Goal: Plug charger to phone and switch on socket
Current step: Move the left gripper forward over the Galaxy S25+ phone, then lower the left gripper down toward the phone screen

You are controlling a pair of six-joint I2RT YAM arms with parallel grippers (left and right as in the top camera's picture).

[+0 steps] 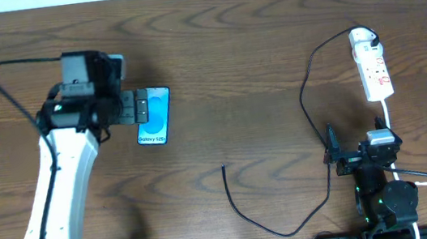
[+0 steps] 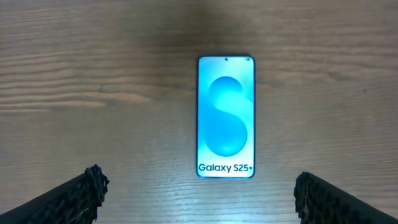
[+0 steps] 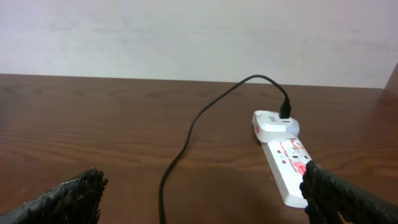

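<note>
Over the Galaxy S25+ phone point(image 2: 226, 117), the left hand point(image 2: 199, 186) hangs wide open, empty. The right hand point(image 3: 202, 180), open and empty too, faces the power strip point(image 3: 286, 155) and charger cable point(image 3: 186, 137).

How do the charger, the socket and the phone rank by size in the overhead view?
1. charger, clearly the longest.
2. socket and phone: close in size; the phone is partly hidden, so I leave them tied.
</note>
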